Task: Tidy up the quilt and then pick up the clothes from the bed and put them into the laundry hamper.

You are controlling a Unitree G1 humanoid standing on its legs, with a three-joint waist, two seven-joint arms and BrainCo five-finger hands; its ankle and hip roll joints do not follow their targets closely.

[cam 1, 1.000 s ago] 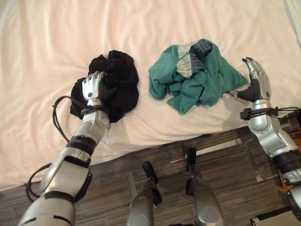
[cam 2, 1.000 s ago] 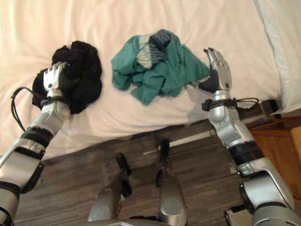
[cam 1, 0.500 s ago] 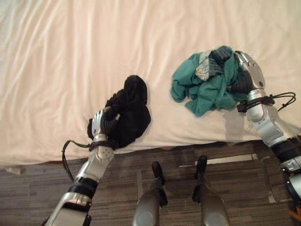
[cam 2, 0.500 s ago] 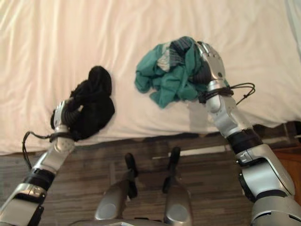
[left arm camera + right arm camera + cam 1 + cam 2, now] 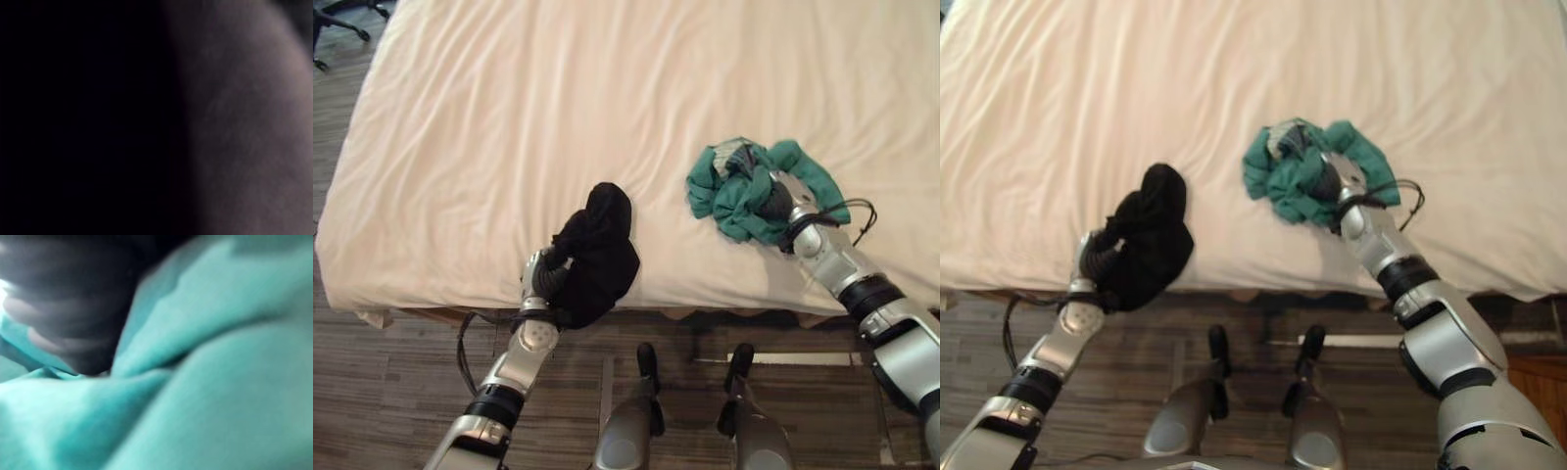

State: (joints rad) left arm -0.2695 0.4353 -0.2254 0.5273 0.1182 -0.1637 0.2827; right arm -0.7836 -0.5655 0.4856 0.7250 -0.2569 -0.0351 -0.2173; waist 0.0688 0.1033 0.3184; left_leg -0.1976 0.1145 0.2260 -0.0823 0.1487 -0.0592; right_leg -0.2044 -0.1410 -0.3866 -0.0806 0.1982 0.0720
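Dragged nearer bed's point(image 5: 489, 117) front edge: black clothes point(image 5: 599, 250), clenched in left hand point(image 5: 544, 276); green clothes point(image 5: 744, 186), right hand point(image 5: 1332, 179) buried, grip unclear. Soft, light; bunch folds.

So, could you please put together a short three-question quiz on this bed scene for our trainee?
1. True or false: the black garment hangs partly over the bed's near edge.
2. Which bundle is the right hand buried in? A) black B) teal clothes C) a pillow
3. Fill in: the left hand grips the ____ garment.

Key: 1 true; 2 B; 3 black.
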